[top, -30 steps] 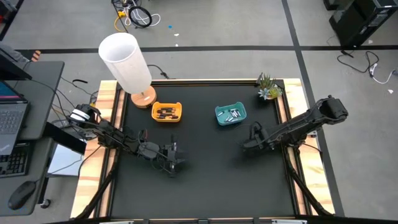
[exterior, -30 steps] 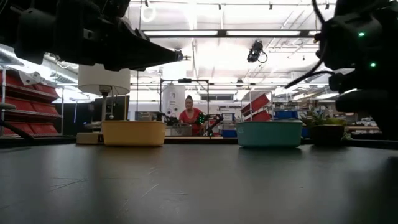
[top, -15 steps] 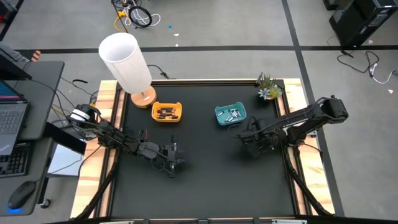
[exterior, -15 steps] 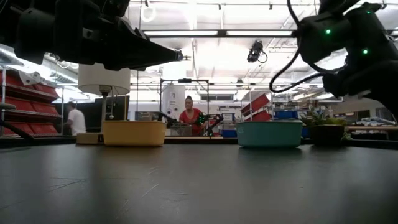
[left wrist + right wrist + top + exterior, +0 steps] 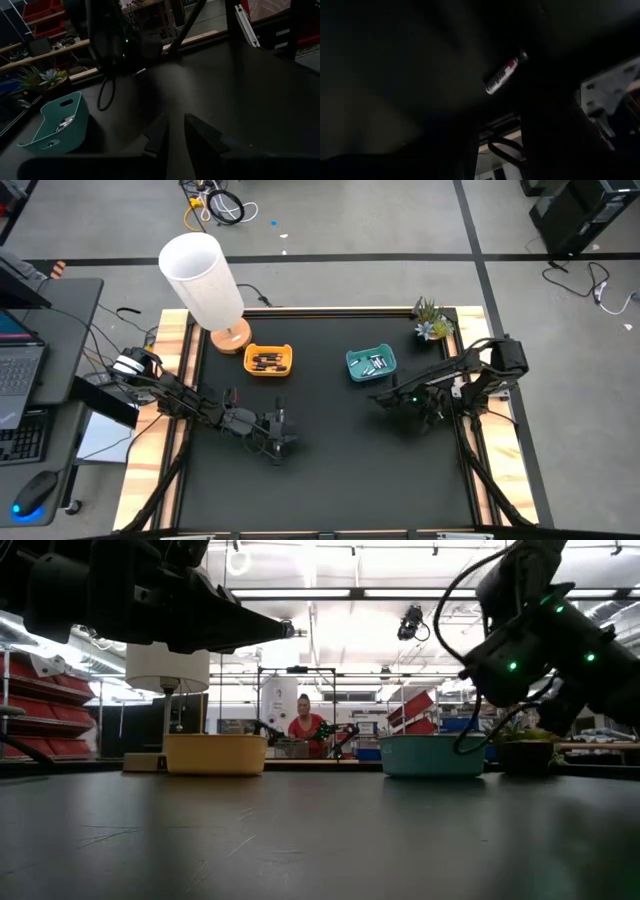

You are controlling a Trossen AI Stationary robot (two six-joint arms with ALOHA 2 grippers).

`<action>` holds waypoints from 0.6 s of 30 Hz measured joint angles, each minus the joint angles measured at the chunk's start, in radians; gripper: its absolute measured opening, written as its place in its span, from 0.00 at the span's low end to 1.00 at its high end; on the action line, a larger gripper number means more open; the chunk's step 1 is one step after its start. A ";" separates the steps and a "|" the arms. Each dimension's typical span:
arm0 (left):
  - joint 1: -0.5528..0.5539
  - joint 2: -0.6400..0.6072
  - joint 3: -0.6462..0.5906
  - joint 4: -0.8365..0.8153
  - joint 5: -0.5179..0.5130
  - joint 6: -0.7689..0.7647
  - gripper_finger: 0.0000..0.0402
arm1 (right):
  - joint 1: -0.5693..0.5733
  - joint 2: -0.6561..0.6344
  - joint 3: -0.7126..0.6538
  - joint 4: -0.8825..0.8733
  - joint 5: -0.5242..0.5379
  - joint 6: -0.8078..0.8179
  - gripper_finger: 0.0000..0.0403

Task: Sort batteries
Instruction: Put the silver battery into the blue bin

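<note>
High view: black table (image 5: 330, 470) on grey floor (image 5: 350, 220), lamp (image 5: 205, 280) at its corner

A white lamp (image 5: 203, 280) with a round wooden foot stands at the far left corner of the black table (image 5: 330, 470). A small green plant (image 5: 430, 320) stands at the far right corner. Beyond the left edge, a desk (image 5: 45, 330) carries a laptop (image 5: 18, 370), a keyboard (image 5: 20, 442) and a mouse (image 5: 35, 492). In the room behind, a person in a red top (image 5: 303, 727) is visible.

Overhead cam straight down, low cam table-level; both w/ teal tray (image 5: 371, 364).
</note>
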 joint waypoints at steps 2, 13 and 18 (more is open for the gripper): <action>0.000 0.000 0.000 0.001 0.000 0.001 0.18 | -0.023 0.004 -0.001 0.023 -0.008 -0.026 0.32; 0.000 0.000 0.000 -0.007 0.000 -0.001 0.18 | -0.162 0.003 -0.019 0.085 -0.008 -0.069 0.32; 0.000 0.000 0.000 -0.009 0.000 -0.002 0.18 | -0.179 0.003 -0.078 0.149 -0.026 -0.053 0.32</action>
